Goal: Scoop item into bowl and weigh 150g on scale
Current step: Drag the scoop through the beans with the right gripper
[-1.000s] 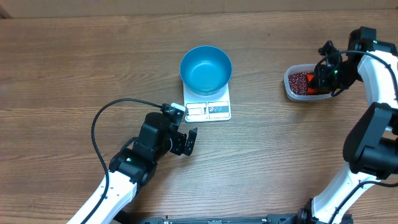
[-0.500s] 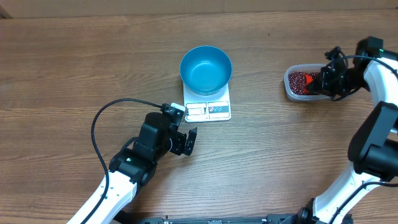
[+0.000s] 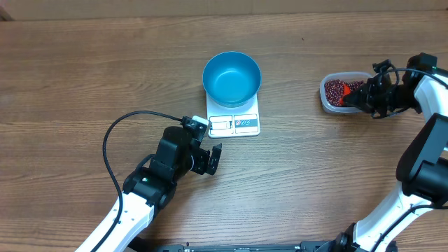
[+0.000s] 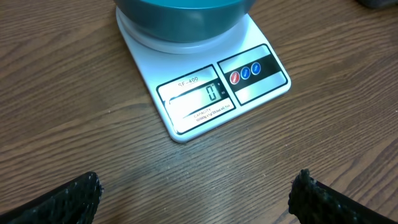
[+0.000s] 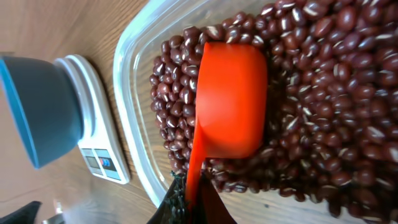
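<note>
The right gripper (image 5: 189, 202) is clamped shut on the thin handle of the red scoop (image 5: 233, 99). Over the last second its wrist has swung out, away from the scale (image 3: 234, 120), so the scoop now lies flatter, its head resting on the beans (image 5: 336, 93) with none visible on its orange surface. The beans are all in the clear tub (image 3: 329, 105), which stands well apart from the scale on its right gripper side. That suggests the first scoop is only being set up: the lower angle looks suited to driving the head through the heap towards the scale. On the scale sits the blue bowl (image 3: 232, 77), empty, and the display reads zero. Just in front of the scale, the left gripper (image 3: 208, 159) hangs fully spread, holding nothing.
</note>
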Motion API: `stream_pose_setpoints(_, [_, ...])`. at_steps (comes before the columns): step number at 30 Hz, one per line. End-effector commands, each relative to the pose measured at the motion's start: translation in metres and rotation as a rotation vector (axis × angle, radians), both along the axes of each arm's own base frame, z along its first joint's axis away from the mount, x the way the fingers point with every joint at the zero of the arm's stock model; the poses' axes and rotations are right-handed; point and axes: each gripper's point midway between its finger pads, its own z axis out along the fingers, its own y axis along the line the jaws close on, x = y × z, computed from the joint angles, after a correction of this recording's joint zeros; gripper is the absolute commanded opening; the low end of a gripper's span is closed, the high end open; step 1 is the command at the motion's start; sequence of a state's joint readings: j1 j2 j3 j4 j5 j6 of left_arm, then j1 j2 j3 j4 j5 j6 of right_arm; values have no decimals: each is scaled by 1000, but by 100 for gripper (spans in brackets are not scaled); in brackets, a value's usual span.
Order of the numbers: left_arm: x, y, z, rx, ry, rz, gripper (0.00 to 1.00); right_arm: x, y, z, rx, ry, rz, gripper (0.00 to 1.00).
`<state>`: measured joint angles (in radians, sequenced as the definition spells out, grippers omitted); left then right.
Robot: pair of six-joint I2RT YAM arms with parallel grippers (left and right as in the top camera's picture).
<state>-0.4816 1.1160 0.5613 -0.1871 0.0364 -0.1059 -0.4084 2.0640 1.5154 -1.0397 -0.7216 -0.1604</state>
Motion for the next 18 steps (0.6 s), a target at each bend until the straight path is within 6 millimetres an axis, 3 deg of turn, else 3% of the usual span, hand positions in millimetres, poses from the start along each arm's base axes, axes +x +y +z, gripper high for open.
stream_pose_setpoints(1, [1,3,-4,2,11,22,100,-6,12,-9,71,43,-11,4])
stream_pose_setpoints(18, [1,3,-4,2,11,22,100,-4,-9,7,201,-20,-96,4])
